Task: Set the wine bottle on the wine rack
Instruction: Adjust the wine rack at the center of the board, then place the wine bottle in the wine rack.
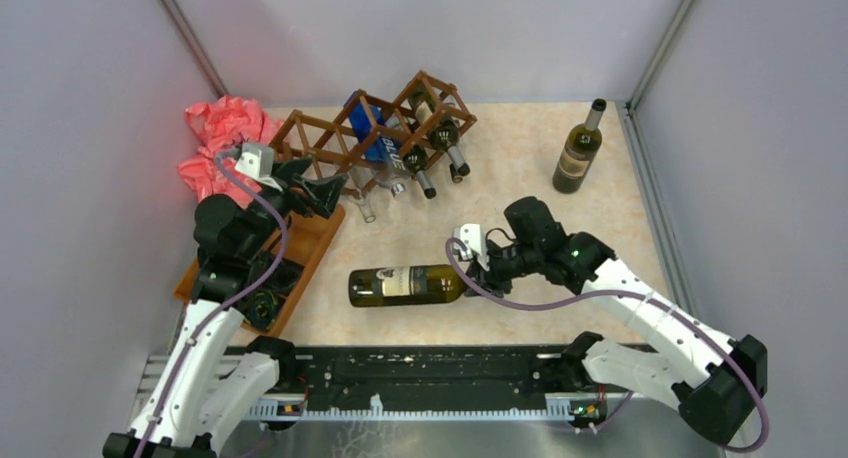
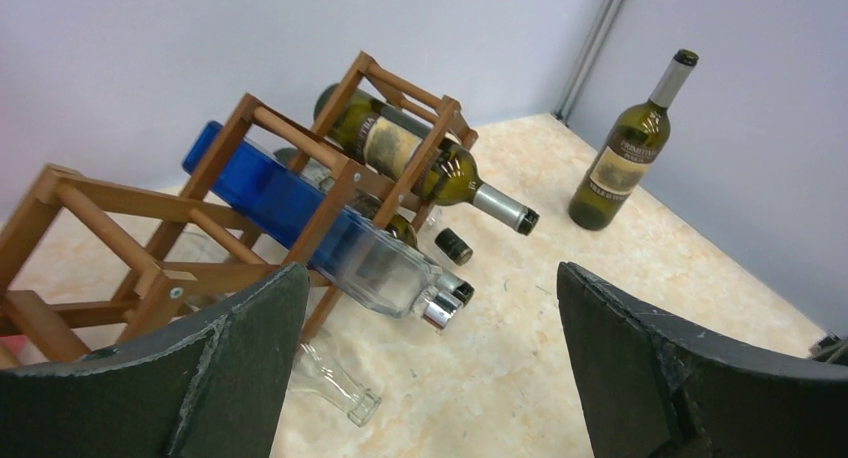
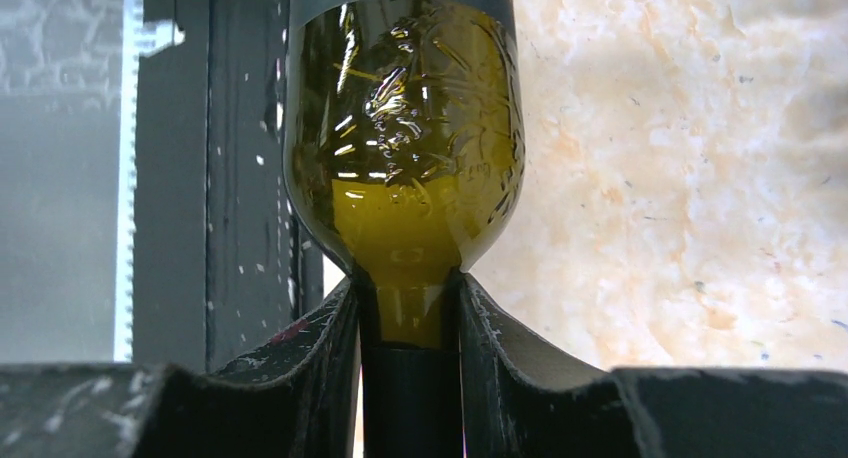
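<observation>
1. The right gripper is pinched tight on the bottle at its neck.
2. The bottle is held on its side above the table, well apart from the rack.
3. The left gripper gapes wide and empty beside the rack.

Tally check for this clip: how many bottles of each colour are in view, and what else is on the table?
Green wine bottles: 4, one lying in the right gripper, one standing, two racked
Blue bottle: 1
Clear bottle: 1
Wine rack: 1
Wooden tray: 1
Pink cloth: 1
Total: 9
</observation>
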You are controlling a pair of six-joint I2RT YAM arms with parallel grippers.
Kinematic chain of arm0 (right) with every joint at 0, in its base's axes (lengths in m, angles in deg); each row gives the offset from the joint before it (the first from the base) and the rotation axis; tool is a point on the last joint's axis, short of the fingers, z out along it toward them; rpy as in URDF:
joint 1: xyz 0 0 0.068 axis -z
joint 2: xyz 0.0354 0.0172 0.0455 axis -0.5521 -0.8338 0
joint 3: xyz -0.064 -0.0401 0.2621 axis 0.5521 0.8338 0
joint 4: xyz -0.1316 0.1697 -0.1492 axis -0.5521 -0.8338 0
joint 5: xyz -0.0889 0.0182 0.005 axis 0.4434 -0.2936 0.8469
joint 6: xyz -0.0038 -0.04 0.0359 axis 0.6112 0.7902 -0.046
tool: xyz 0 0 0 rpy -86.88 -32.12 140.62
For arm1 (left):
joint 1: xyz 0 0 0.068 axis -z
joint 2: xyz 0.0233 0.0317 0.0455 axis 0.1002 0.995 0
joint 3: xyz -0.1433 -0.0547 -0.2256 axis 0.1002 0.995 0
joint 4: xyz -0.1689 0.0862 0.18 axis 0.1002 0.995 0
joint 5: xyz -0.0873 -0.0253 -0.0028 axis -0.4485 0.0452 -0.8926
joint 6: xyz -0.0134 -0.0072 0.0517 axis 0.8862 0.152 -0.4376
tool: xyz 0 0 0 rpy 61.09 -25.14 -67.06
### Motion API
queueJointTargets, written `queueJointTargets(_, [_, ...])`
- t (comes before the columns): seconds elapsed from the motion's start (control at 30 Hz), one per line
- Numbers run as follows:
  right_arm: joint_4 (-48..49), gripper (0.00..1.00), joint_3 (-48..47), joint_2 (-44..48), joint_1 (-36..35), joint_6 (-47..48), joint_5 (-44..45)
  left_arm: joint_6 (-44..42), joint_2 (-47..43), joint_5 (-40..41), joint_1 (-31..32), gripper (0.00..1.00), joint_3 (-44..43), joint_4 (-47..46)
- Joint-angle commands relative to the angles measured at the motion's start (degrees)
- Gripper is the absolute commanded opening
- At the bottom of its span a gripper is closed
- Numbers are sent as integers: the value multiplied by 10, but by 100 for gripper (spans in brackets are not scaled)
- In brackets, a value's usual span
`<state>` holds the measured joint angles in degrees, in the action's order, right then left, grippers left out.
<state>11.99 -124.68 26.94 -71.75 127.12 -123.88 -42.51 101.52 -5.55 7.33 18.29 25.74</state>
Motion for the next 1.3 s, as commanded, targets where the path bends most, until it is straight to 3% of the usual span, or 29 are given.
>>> queueJointTargets(0.0, [218, 0, 16, 19, -63, -187, 49, -28, -20, 35, -2, 99, 8, -4])
queueJointTargets(0.57, [474, 0, 44, -44, -117, -408, 196, -68, -65, 134, -3, 99, 20, 2])
queueJointTargets(0.97, [625, 0, 13, -174, -135, -526, 251, -70, -76, 150, -10, 99, 25, -4])
queueJointTargets(1.27, [649, 0, -57, -264, -141, -595, 291, -73, -83, 154, -17, 99, 26, -4])
